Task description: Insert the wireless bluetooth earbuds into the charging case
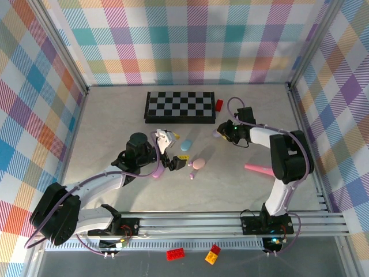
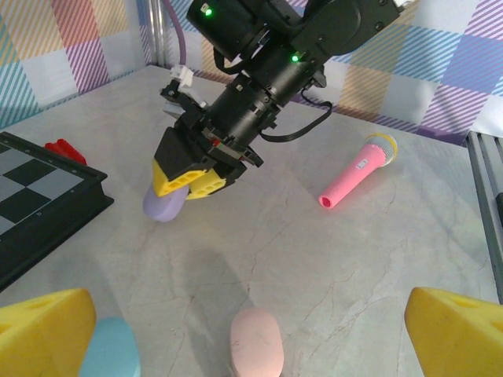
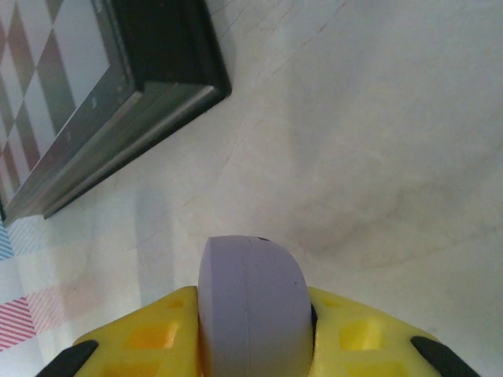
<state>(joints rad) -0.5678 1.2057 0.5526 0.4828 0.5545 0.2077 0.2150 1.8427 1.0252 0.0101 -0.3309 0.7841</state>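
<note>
My right gripper (image 3: 253, 345) is shut on a lilac oval charging case (image 3: 250, 302), holding it on edge just above the table beside the chessboard; the left wrist view shows that case (image 2: 163, 207) under the yellow fingers (image 2: 185, 179). A pink case (image 2: 256, 343) lies closed on the table between the wide-open fingers of my left gripper (image 2: 250, 312), untouched. A light blue case (image 2: 110, 349) rests beside the left finger (image 2: 43, 330). From above, a tiny lilac earbud (image 1: 191, 175) lies just in front of the pink case (image 1: 198, 164).
A black-and-white chessboard (image 1: 180, 107) lies at the back with a red brick (image 1: 219, 104) at its right end. A pink toy microphone (image 1: 259, 169) lies to the right, near the right arm's base. Loose bricks (image 1: 176, 254) sit below the rail.
</note>
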